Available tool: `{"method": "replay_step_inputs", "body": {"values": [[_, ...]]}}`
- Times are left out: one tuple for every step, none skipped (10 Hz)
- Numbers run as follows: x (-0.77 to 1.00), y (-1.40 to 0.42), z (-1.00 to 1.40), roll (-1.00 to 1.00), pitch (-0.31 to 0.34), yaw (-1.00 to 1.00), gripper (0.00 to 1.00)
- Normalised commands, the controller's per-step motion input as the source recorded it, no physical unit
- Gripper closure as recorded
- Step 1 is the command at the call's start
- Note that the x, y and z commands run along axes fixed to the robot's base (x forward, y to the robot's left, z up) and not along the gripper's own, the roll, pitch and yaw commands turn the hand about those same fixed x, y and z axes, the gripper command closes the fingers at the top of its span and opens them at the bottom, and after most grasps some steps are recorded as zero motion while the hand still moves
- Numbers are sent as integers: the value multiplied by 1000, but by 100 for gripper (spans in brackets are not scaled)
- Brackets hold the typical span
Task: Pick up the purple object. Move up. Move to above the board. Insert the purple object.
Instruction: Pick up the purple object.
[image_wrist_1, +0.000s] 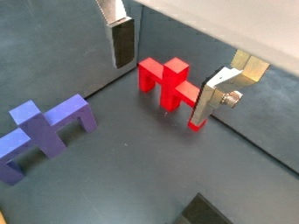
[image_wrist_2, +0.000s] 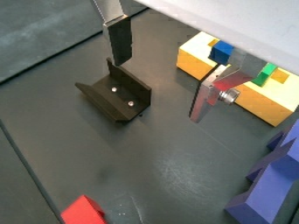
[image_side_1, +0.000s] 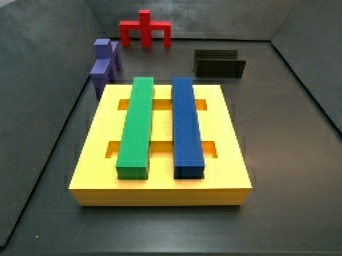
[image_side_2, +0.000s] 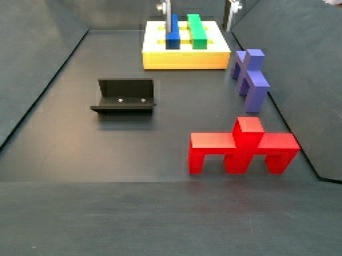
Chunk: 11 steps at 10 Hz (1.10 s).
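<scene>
A yellow board lies flat on the dark floor, nearest in a side view, with a green bar and a blue bar lying side by side along its top. The purple piece stands on the floor just beyond the board's far left corner, close to it. The black fixture stands beyond the board's far right corner. A red piece stands farthest from the board, by the back wall. The gripper hangs above the floor, its silver fingers spread wide with nothing between them; below it in both wrist views are the red piece, purple piece and fixture.
</scene>
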Motion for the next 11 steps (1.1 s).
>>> {"method": "replay_step_inputs", "body": {"values": [[-109, 34, 0, -51, -31, -229, 0], [-169, 0, 0, -54, -39, -377, 0], [0, -103, -100, -100, -41, -969, 0], [0, -43, -123, -137, -123, -991, 0], [0, -46, -177, -130, -154, -994, 0], [0, -46, -223, -126, -183, -997, 0], [-9, -69, -246, -126, -187, -974, 0], [-14, -80, -206, -116, -134, -951, 0], [-17, -77, -226, -123, -139, -954, 0], [0, -106, -197, -116, -137, -949, 0], [-14, -146, -91, -80, -106, -911, 0]]}}
